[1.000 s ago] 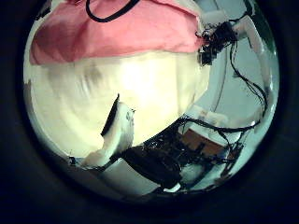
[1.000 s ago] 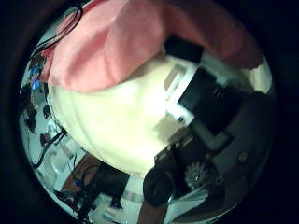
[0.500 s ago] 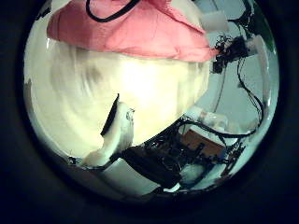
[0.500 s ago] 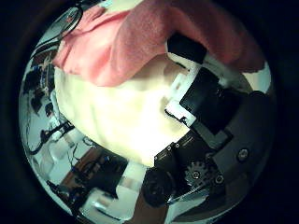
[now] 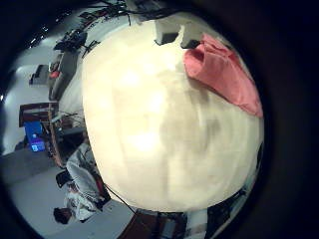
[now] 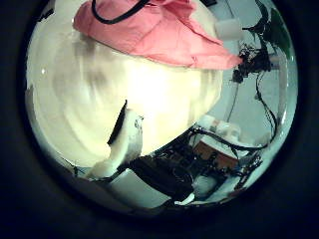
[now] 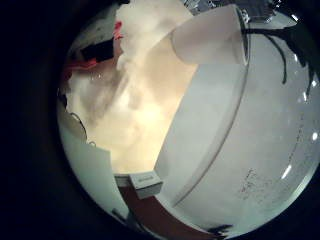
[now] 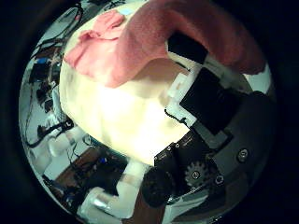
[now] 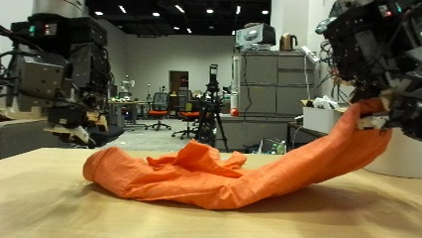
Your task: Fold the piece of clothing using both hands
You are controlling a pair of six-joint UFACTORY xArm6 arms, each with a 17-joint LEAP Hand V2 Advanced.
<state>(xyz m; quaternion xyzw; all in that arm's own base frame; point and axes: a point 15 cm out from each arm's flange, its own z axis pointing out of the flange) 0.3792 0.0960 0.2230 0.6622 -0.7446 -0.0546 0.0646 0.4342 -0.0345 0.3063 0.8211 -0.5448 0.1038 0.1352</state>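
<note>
An orange cloth [image 9: 198,174] lies bunched on the wooden table [image 9: 66,213], with one end pulled up into a long strip. My right hand [image 9: 376,55] is shut on that raised end, well above the table. In the right thumb side palm view the cloth [image 8: 131,42] drapes over a curled finger [image 8: 201,89]. My left hand [image 9: 66,94] hovers above the table beside the cloth's other end, apart from it, with its fingers relaxed and holding nothing. The left palm views show the cloth [image 6: 159,35] [image 5: 224,70] at a distance on the table.
A white cylinder-shaped container [image 9: 402,149] stands on the table under my right hand; it also looms large in the right little finger side palm view [image 7: 210,35]. Cabinets and equipment stand beyond the table's far edge.
My right hand has drawn its end of the cloth higher, stretching it out. The left palm view is the same but for the cloth sliding toward its edge, so the left hand has not moved.
</note>
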